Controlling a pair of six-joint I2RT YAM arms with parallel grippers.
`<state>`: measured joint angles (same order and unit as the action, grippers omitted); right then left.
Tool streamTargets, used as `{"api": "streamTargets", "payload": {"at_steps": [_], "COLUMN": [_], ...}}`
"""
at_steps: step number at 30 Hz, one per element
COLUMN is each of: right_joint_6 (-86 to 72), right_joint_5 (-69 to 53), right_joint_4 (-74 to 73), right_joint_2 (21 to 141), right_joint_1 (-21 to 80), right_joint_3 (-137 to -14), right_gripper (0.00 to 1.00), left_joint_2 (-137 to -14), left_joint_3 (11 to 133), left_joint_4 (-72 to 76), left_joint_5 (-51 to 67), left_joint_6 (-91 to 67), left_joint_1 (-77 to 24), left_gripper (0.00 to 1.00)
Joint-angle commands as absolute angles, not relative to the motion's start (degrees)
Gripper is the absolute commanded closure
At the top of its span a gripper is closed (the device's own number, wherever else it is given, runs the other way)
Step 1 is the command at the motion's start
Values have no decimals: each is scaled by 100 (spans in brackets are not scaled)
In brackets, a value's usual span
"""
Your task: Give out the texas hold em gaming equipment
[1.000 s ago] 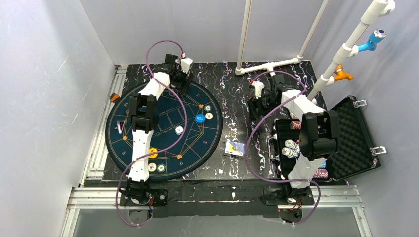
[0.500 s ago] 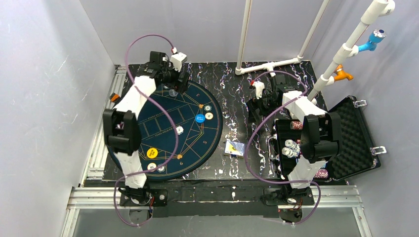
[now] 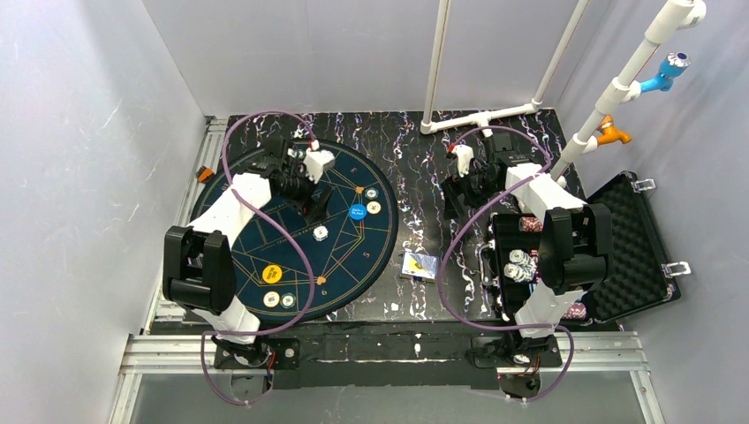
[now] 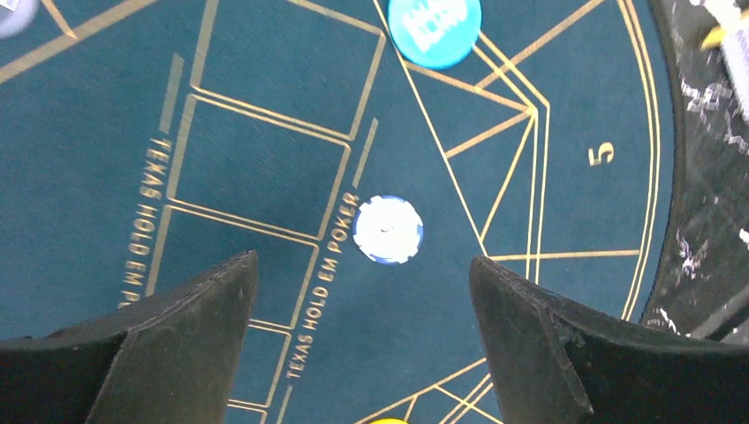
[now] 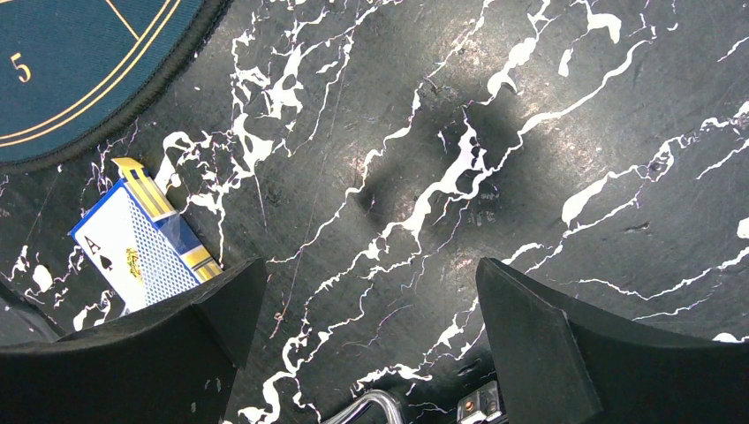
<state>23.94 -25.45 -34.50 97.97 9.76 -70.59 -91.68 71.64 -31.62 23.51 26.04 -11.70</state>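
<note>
Dark-blue round mat (image 4: 265,159) with gold lines carries a white striped-edge poker chip (image 4: 387,230) near its middle; I see my left gripper (image 4: 362,265) spread wide above it. My right gripper (image 5: 369,274) gapes wide over the black marbled table (image 5: 530,132).

Bare mat (image 4: 424,344) all round white chip (image 4: 388,230)

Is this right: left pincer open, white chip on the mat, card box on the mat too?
No: the card box lies off the mat, on the marbled table, per the right wrist view. Rest holds: left pincer open, white chip on the mat.
</note>
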Motion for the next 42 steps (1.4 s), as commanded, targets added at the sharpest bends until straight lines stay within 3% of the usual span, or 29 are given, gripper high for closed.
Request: {"api": "streamTargets", "payload": {"at_steps": [1, 11, 26, 35, 42], "right_joint_6": [2391, 2408, 2439, 2443, 2452], "right_joint_5": [-2567, -2556, -2625, -2604, -2607], "right_joint_4": [-3395, -3423, -3480, -3498, -3511], "right_joint_2": [9633, 9624, 9673, 9718, 9738], "right_joint_1": [953, 958, 958, 958, 958], "right_joint_3": [-7035, -7031, -7057, -7084, -7089], "right_gripper": [2, 2, 2, 2, 2], "left_joint_2": [-8940, -9243, -9862, -10043, -9946], "left_joint_3": [6737, 6294, 6388, 6421, 6519], "left_joint_4": [-3363, -3046, -2777, -2771, -2854], "left_joint_5": [2120, 1442, 1134, 1247, 1291], "left_joint_6": [2813, 2870, 2855, 2853, 2840], "left_joint_1": [-1422, -1914, -2022, -2064, -2074], "left_gripper": [15, 28, 33, 45, 61]}}
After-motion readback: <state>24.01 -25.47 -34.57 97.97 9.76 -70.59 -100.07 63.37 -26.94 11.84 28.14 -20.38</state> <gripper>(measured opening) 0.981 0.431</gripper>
